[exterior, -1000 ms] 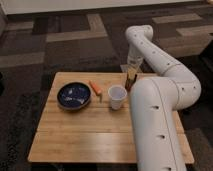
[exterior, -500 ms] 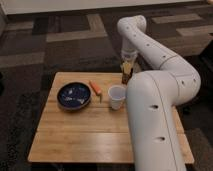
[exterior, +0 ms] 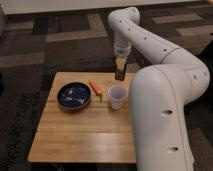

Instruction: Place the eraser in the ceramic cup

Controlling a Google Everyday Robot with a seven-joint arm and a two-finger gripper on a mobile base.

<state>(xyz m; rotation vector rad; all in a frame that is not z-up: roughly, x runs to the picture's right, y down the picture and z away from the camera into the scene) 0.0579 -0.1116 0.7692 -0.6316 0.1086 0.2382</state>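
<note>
end effector [exterior: 120, 73] grips one eraser [exterior: 119, 75] above one ceramic cup [exterior: 117, 96].

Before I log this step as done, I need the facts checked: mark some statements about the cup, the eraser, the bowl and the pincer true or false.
1. The small white ceramic cup stands upright on the wooden table. True.
2. The dark reddish-brown eraser lies inside the cup. False: it is held in the pincer, above the table's far edge, behind the cup.
3. The pincer is shut on the eraser. True.
4. The dark blue round bowl sits right of the cup. False: it sits on the cup's left in the camera view.
5. The thin orange stick lies between bowl and cup. True.
</note>
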